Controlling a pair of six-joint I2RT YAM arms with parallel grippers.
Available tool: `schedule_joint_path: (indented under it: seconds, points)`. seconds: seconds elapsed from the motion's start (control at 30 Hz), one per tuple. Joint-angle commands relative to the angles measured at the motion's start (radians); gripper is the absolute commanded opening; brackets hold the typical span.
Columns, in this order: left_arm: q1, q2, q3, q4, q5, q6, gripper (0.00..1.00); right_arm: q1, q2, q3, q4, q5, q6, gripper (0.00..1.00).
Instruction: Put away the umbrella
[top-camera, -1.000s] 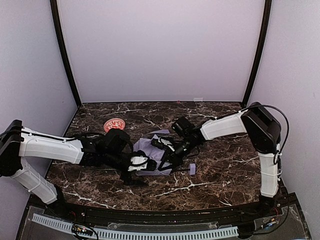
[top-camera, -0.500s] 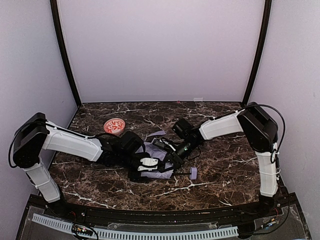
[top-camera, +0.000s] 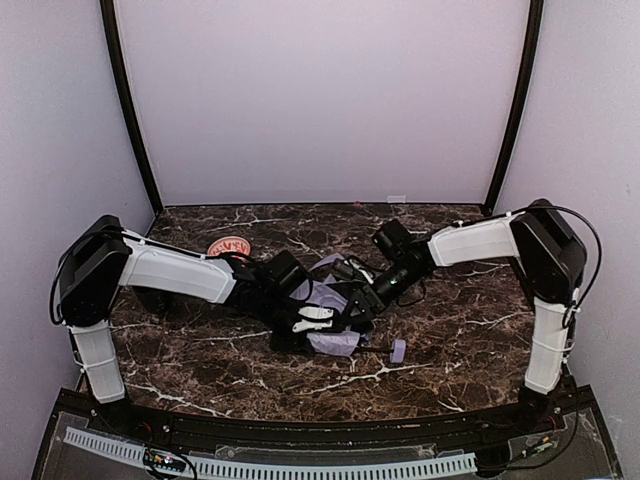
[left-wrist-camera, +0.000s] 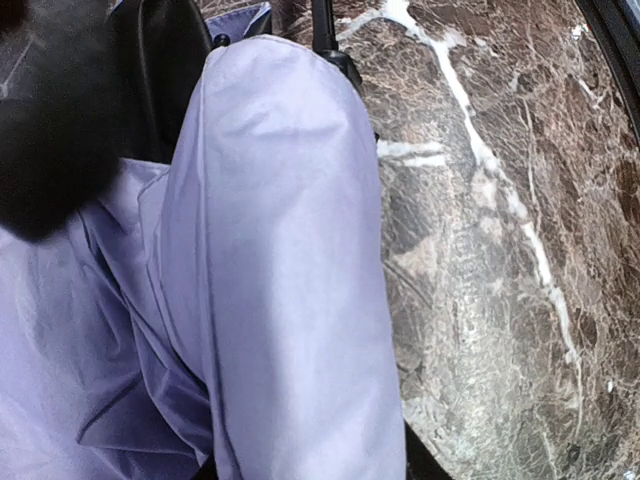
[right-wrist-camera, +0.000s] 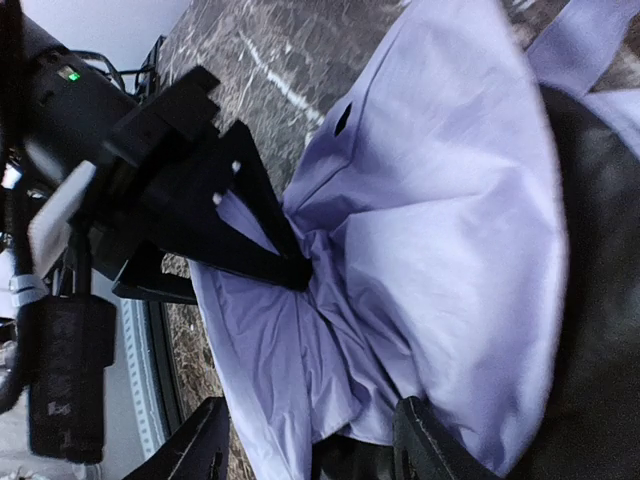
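While I watch the top view, I log the following items.

Item 1: the umbrella (top-camera: 332, 305). It is a crumpled bundle of pale lavender fabric lying on the marble table (top-camera: 455, 335) about midway between the left and right edges and midway between the far and near edges. Its small lavender handle (top-camera: 397, 350) sticks out of the bundle toward the near right corner and rests on the marble. In the left wrist view one broad smooth fold runs down the picture over creased folds, and the thin black shaft (left-wrist-camera: 322, 25) shows at the top edge.

Item 2: the left gripper (top-camera: 318, 320). It reaches in from the left edge, low over the table, and touches the left side of the bundle. In the right wrist view a black finger tip presses into the fabric. I cannot tell how its jaws stand.

Item 3: the right gripper (right-wrist-camera: 312, 445). It reaches in from the right edge and meets the bundle on its far right side. Its jaws stand apart, with bunched lavender cloth lying between them. I cannot tell whether they pinch it.

Item 4: a small red-patterned bowl (top-camera: 228, 247). It sits upright toward the far left corner, apart from the umbrella and partly behind the left arm.
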Motion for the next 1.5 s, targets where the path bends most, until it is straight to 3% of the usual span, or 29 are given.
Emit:
schedule_joint_path:
  seconds: [0.0, 0.13, 0.27, 0.47, 0.67, 1.0, 1.1, 1.23, 1.37, 1.43, 1.47]
  points:
    - [0.038, 0.093, 0.039, -0.292, 0.113, -0.075, 0.20, -0.053, -0.161, -0.036, 0.020, 0.154, 0.002, 0.57]
    - [0.063, 0.114, 0.090, -0.359, 0.184, -0.094, 0.00, -0.059, -0.338, -0.163, 0.135, 0.322, -0.007, 0.57]
    - [0.092, 0.178, 0.161, -0.471, 0.315, -0.103, 0.00, -0.008, -0.527, -0.355, 0.358, 0.508, -0.044, 0.56]
    - [0.149, 0.279, 0.219, -0.551, 0.453, -0.150, 0.00, 0.253, -0.679, -0.553, 0.545, 0.715, -0.358, 0.60]
    - [0.183, 0.329, 0.232, -0.559, 0.541, -0.169, 0.00, 0.394, -0.545, -0.539, 0.639, 0.803, -0.475, 0.69]
    - [0.204, 0.360, 0.233, -0.552, 0.577, -0.183, 0.00, 0.418, -0.275, -0.416, 0.593, 0.873, -0.596, 0.72]
    - [0.205, 0.369, 0.235, -0.551, 0.591, -0.185, 0.00, 0.418, -0.229, -0.397, 0.584, 0.888, -0.598, 0.65]
    - [0.208, 0.380, 0.241, -0.552, 0.614, -0.187, 0.00, 0.418, -0.199, -0.394, 0.579, 0.880, -0.571, 0.44]
    - [0.213, 0.378, 0.257, -0.560, 0.675, -0.171, 0.00, 0.418, -0.174, -0.384, 0.535, 0.896, -0.530, 0.33]
    - [0.218, 0.368, 0.270, -0.553, 0.682, -0.182, 0.12, 0.416, -0.165, -0.373, 0.493, 0.899, -0.510, 0.22]
    - [0.220, 0.356, 0.273, -0.543, 0.674, -0.188, 0.27, 0.413, -0.164, -0.369, 0.472, 0.893, -0.497, 0.17]
